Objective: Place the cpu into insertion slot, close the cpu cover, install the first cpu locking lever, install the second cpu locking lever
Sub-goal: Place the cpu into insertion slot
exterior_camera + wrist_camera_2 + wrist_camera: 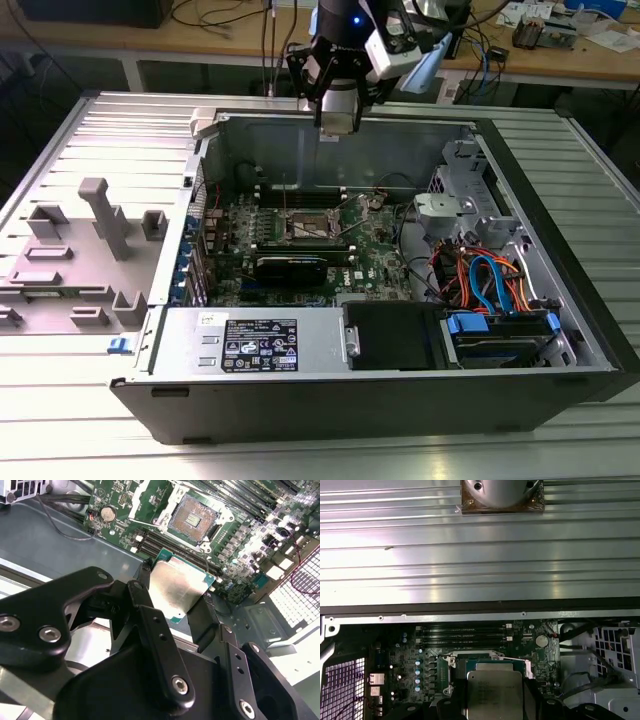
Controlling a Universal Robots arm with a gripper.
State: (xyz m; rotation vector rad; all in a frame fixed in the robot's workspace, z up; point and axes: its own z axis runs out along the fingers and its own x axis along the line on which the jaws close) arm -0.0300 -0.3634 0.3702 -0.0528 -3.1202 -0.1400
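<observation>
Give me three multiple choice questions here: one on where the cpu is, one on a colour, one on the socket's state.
1. Where is the cpu? A in the insertion slot B between the gripper's fingers C in a person's hand
2. What colour is the motherboard? A red B green C white
3. The insertion slot is: A covered B filled C open, pins bare
Answers: 1 B, the gripper clamps its edges above the board. 2 B, green shows around the socket. 3 C, its pin field lies exposed.
</observation>
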